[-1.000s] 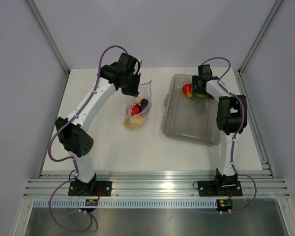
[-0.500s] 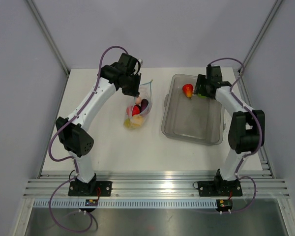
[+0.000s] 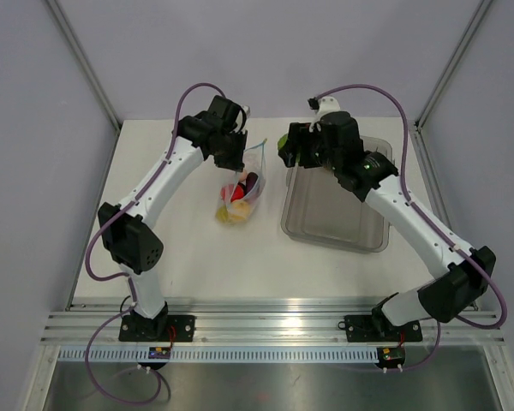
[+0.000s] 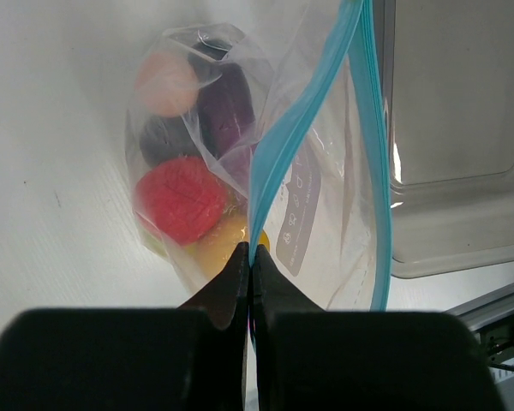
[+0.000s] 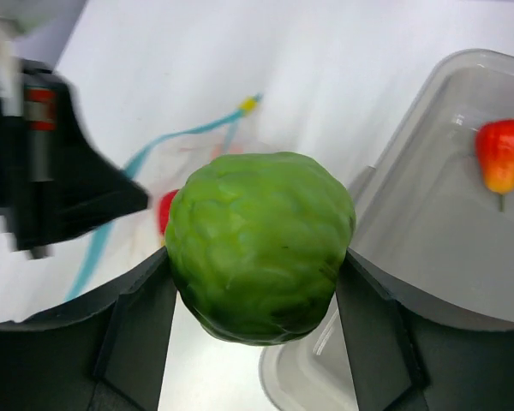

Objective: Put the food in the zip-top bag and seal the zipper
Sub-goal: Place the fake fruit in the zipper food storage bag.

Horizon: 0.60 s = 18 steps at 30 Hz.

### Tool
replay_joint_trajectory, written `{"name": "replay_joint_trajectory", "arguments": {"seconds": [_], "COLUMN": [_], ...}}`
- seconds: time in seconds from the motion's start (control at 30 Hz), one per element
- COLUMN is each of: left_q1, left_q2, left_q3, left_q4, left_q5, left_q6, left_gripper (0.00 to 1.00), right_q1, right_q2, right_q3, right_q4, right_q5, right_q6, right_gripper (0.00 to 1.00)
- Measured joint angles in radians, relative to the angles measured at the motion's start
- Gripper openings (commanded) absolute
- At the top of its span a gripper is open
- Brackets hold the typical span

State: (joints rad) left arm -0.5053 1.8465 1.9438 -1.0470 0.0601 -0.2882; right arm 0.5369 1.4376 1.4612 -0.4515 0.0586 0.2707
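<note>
The clear zip-top bag (image 3: 240,195) lies on the table left of the bin. It holds several toy foods: red (image 4: 182,199), pink (image 4: 165,83), dark purple (image 4: 225,107) and yellow (image 4: 227,248). My left gripper (image 3: 234,159) is shut on the light-blue zipper strip (image 4: 278,145) and holds one side of the mouth up. My right gripper (image 3: 288,147) is shut on a round green fruit (image 5: 261,244) and holds it in the air between the bin and the bag's mouth. A red-and-yellow fruit (image 5: 503,154) lies in the bin.
The grey translucent bin (image 3: 334,218) stands right of the bag; its corner shows in the left wrist view (image 4: 463,171). The right arm reaches over the bin's far end. Frame posts stand at the table's back corners.
My right gripper has lifted the green fruit out of the bin's far end and carried it left toward the bag's mouth. The left gripper and bag have stayed put.
</note>
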Motion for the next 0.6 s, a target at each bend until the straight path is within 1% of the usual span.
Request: {"name": "replay_joint_trajectory", "arguments": {"seconds": [0.17,0.3,0.6], "left_q1": [0.000,-0.001,0.000], "left_q2": [-0.011,-0.022,-0.027], "left_q3": [-0.007,-0.007,-0.007], "left_q4": [-0.001,-0.002,-0.008], "left_q5": [0.000,0.002,0.005], "left_q6": [0.000,0.000,0.001], "left_gripper": [0.00,0.00,0.00], "right_q1": [0.126,0.185,0.191], "right_q2": [0.060,0.116,0.238], "right_q3": [0.139,0.185,0.181], "right_q4": [-0.015,-0.009,-0.010], "right_q5": [-0.006,-0.024,-0.026], "right_q6": [0.017,0.026,0.047], "right_gripper": [0.57,0.57,0.56]}}
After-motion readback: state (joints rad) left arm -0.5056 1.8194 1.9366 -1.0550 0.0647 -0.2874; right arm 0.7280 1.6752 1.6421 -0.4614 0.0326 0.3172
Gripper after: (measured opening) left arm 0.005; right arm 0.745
